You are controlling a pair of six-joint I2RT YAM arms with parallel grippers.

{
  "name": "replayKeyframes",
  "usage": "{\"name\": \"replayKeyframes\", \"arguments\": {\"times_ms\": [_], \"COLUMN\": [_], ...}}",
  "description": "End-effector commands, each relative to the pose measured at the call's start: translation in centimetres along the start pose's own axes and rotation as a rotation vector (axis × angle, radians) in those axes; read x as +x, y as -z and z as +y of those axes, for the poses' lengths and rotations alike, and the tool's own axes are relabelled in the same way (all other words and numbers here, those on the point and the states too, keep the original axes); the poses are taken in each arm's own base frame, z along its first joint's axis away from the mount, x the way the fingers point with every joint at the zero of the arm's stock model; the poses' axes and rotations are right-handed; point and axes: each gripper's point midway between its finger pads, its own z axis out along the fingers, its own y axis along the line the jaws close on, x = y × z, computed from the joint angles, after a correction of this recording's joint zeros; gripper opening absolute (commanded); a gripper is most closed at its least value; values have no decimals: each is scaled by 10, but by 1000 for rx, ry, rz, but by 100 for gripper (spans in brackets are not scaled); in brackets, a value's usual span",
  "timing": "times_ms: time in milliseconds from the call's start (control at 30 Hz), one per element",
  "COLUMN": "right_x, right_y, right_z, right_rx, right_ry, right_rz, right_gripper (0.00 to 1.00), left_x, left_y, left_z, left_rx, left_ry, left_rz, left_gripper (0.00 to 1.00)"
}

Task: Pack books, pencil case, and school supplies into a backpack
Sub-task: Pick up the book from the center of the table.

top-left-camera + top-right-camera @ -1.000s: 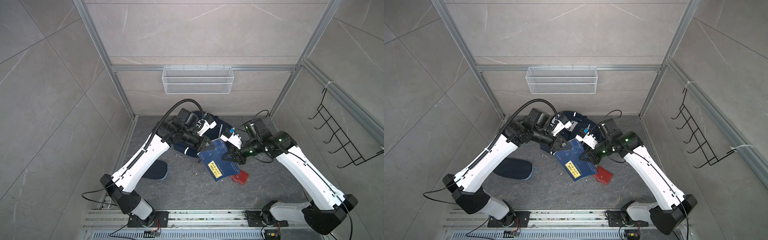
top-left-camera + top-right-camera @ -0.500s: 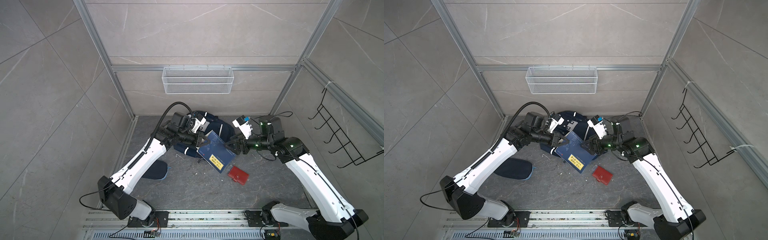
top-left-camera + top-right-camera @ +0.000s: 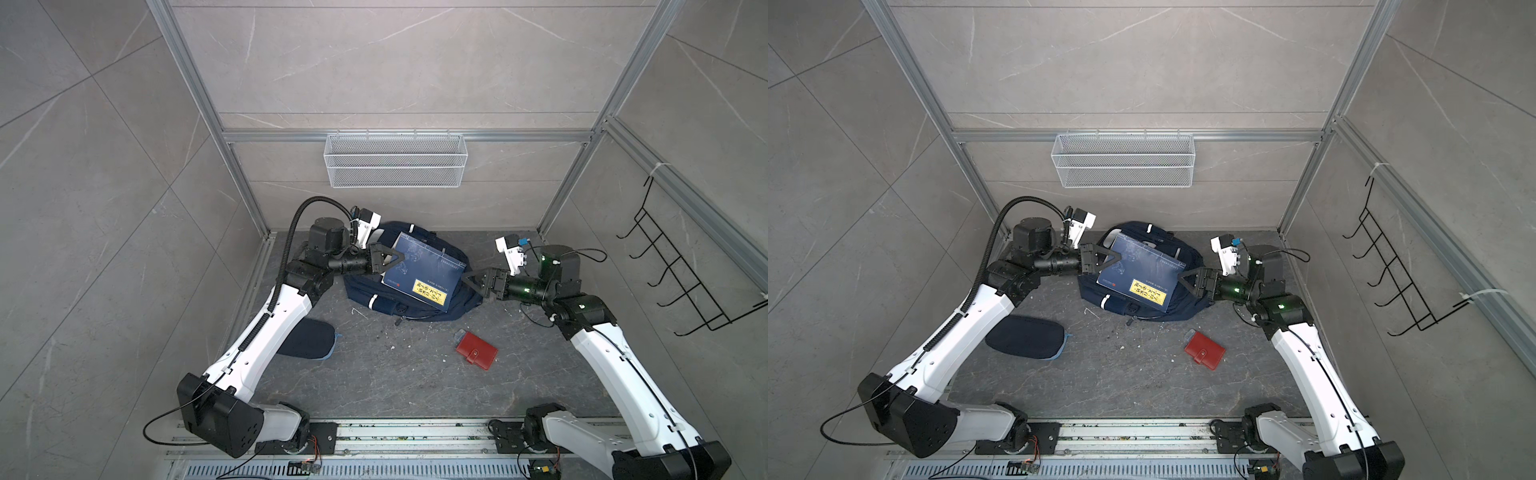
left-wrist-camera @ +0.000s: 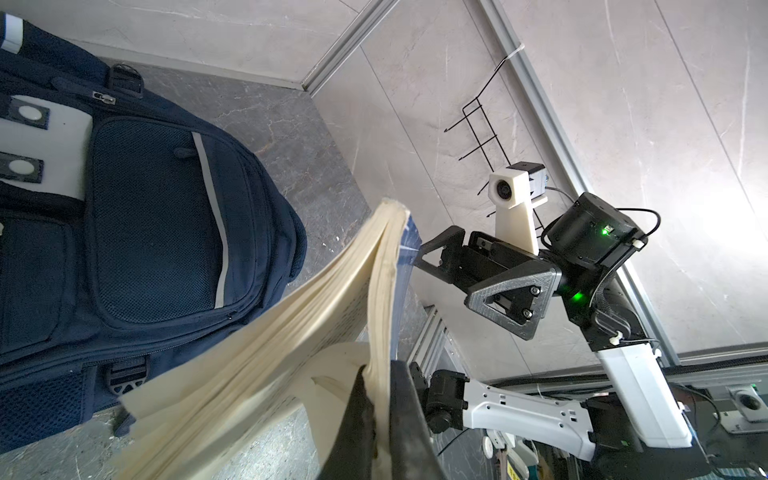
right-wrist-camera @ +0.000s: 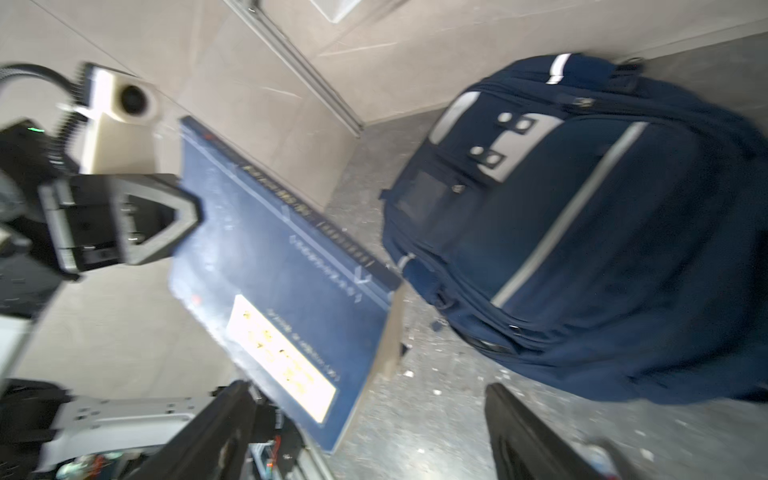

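Observation:
My left gripper (image 3: 400, 260) is shut on the left edge of a navy book (image 3: 424, 270) with a yellow label and holds it tilted above the navy backpack (image 3: 360, 291). In the left wrist view its fingers clamp the book's (image 4: 291, 332) cream pages, which fan out over the backpack (image 4: 158, 208). My right gripper (image 3: 464, 279) stands open just off the book's right edge, holding nothing. In the right wrist view its jaws (image 5: 368, 388) gape with the book's (image 5: 282, 270) corner between them, untouched. The pencil case (image 3: 311, 338) lies under my left arm. The red case (image 3: 477, 351) and a small clear piece (image 3: 459, 333) lie front right.
A white wire basket (image 3: 395, 166) hangs on the back wall. A black hook rack (image 3: 673, 282) sticks out from the right wall. Aluminium posts frame the corners, and a rail (image 3: 374, 428) runs along the front. White crumbs dot the grey floor.
My right gripper opened, let go of the book and drew back to the right. My left gripper carried the book up and back over the backpack.

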Motion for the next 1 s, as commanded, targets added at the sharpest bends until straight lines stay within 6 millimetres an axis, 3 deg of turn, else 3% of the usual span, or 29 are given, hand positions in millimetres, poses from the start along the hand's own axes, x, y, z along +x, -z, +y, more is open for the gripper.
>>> {"name": "replayKeyframes", "arguments": {"times_ms": [0, 433, 733, 900, 967], "right_x": [-8, -15, -29, -22, -19], "right_y": [2, 5, 1, -6, -12], "right_z": [23, -4, 13, 34, 33], "right_rx": [-128, -119, -256, -353, -360], "right_ry": [-1, -123, -123, -85, -84], "right_rz": [-28, -92, -119, -60, -31], "right_gripper": [88, 88, 88, 89, 89], "left_x": [-17, -38, -48, -49, -50], "left_y": [15, 20, 20, 15, 14], "left_z": [-43, -43, -43, -41, -42], "left_rx": [132, 153, 173, 188, 203], "left_ry": [-81, -51, -41, -29, -27], "left_rz": [-52, -130, -171, -168, -165], "left_gripper": [0, 0, 0, 0, 0]}}
